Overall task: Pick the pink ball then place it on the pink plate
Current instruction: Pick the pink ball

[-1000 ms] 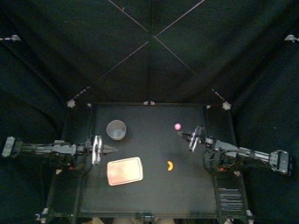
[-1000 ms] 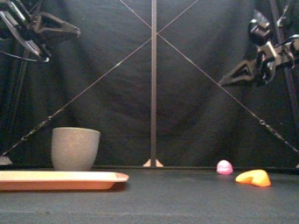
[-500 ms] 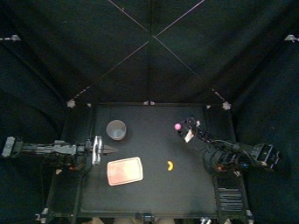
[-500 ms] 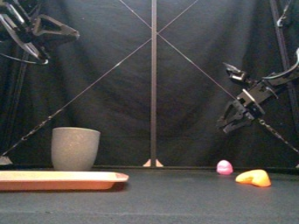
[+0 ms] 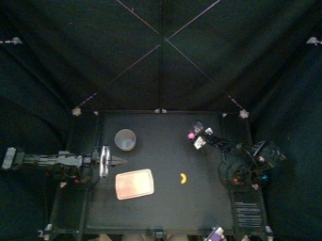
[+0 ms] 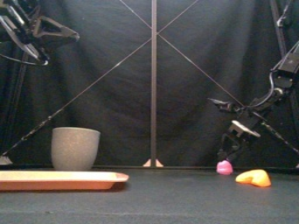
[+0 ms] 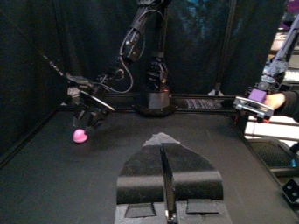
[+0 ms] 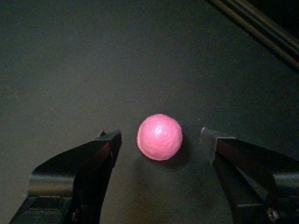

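Pink ball [image 5: 190,137] sits near the back right of the counter [image 5: 164,155]. The right arm reaches in from the right side, and the right gripper [image 6: 228,150] hangs just above the ball with its jaws spread wide. In the right wrist view one jaw stands on each side of the ball and neither touches it. The left gripper [image 7: 163,140] rests over the left edge, with its jaws pressed together. The pink plate [image 5: 134,184] lies at the front left, well apart from the ball. A grey cup [image 5: 126,139] stands behind the plate, and a small yellow toy [image 5: 184,177] lies in front of the ball.

The step in hand seems to be the grasp. To do it well, the gripper should go straight down until the jaws reach the ball's middle height. It should keep the ball centred and then close gently, because a round thing rolls or slips out easily.
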